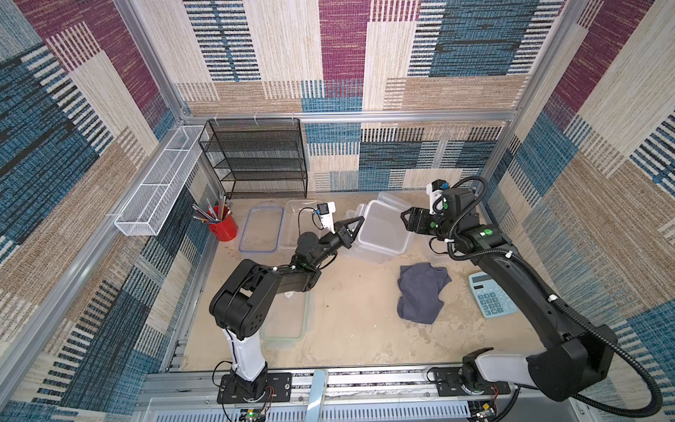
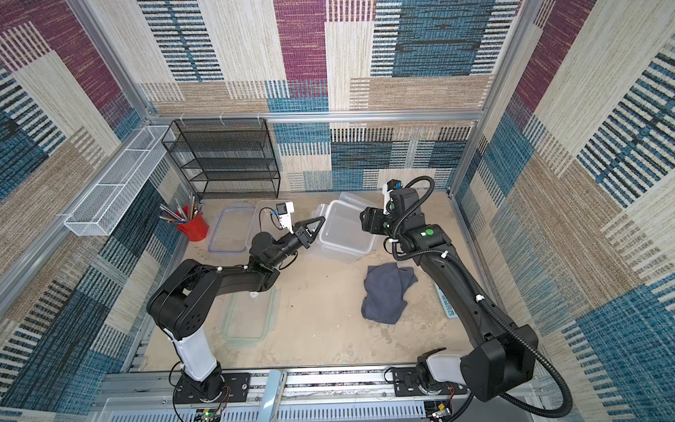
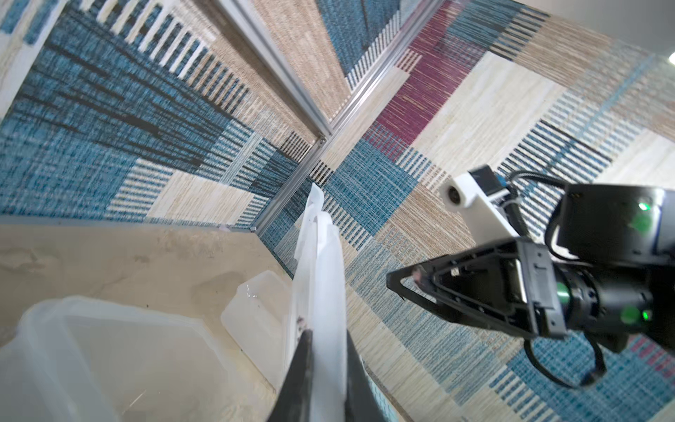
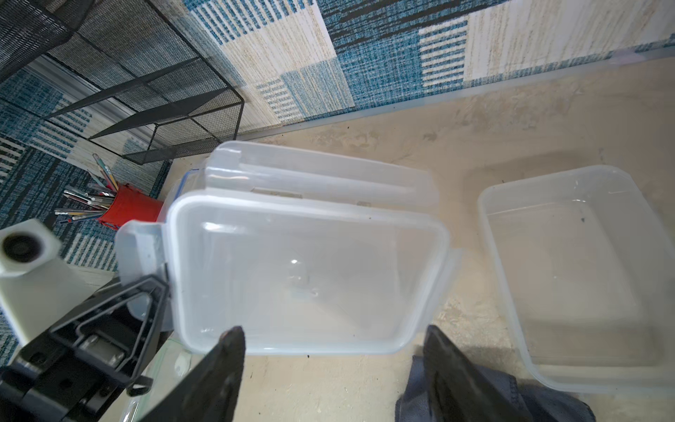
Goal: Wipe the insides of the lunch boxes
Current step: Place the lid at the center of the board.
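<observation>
Sandy table point(image 1: 347, 314), toward back edge: left gripper point(image 1: 360, 220) pinches side flap of tipped frosted lid, right gripper point(image 1: 404, 221) spread, empty; slick thin flap could slip, letting lid drop.

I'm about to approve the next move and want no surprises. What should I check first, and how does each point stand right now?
1. Grip of the left tool on the frosted lid: ok, it is shut on a side flap.
2. State of the right tool, open and empty: ok.
3. Is the grey cloth picked up for wiping: not ok, it lies loose on the table.
4. Is the frosted lid fully clear of the deep lunch box: cannot tell.
</observation>
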You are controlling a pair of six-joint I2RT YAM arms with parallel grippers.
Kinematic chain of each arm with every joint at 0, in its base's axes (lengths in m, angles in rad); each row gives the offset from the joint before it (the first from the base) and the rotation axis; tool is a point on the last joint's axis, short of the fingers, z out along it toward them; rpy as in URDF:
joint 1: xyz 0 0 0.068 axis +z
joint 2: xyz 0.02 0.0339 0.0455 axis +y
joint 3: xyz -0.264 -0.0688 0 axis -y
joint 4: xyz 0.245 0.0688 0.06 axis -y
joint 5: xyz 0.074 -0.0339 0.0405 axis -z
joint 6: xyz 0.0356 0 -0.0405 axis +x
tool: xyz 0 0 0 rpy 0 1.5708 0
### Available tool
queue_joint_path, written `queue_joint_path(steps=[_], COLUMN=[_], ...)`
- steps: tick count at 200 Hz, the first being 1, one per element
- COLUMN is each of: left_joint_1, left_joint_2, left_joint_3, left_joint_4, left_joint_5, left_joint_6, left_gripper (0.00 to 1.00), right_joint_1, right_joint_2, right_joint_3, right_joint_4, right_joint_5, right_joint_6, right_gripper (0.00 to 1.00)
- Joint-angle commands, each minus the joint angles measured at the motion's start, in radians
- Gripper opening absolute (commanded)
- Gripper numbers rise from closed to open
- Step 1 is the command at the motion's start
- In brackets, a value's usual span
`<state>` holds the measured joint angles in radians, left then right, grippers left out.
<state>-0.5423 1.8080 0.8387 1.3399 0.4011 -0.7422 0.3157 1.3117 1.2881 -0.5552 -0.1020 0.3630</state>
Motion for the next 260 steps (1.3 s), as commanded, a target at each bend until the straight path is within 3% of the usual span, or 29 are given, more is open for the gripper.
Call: queue_joint_path(steps=[1, 62, 146, 174, 209, 260], left_joint_1=[-0.01, -0.1, -0.155, -0.198, -0.226, -0.261], left_joint_2=[-0.035, -0.135, -0.287, -0.444, -0.59, -0.782], left_joint_3=[-0.051, -0.211, -0.211, -0.221, -0.082, 0.041], left_joint_4=[0.07, 0.068, 0.021, -0.203, -0.568, -1.076], left_joint_5=[0.006, -0.098, -0.068, -0.168, -0.294, -0.337], left_joint_6=[0.216, 0.468, 0.419, 0.536, 0.664, 0.843], left_gripper=[0.0, 0.0, 0.0, 0.0, 0.0, 0.0], right_joint_1=[-0.003, -0.009, -0.016, -0.019, -0.019, -0.019], right_joint_2=[-0.014, -0.04, -0.108, -0.13, -0.211, -0.339], right_joint_3=[-0.002, -0.005, -0.021, -0.044, -0.173, -0.441], right_joint_4=[-0.002, -0.019, -0.047, -0.08, -0.137, -0.155], right_joint_5=[0.014, 0.029, 0.045, 0.055, 0.094, 0.087], right_joint_6=[0.012, 0.01, 0.012, 0.016, 0.072, 0.185], right_gripper=[0.77, 0.76, 0.74, 0.72, 0.75, 0.84])
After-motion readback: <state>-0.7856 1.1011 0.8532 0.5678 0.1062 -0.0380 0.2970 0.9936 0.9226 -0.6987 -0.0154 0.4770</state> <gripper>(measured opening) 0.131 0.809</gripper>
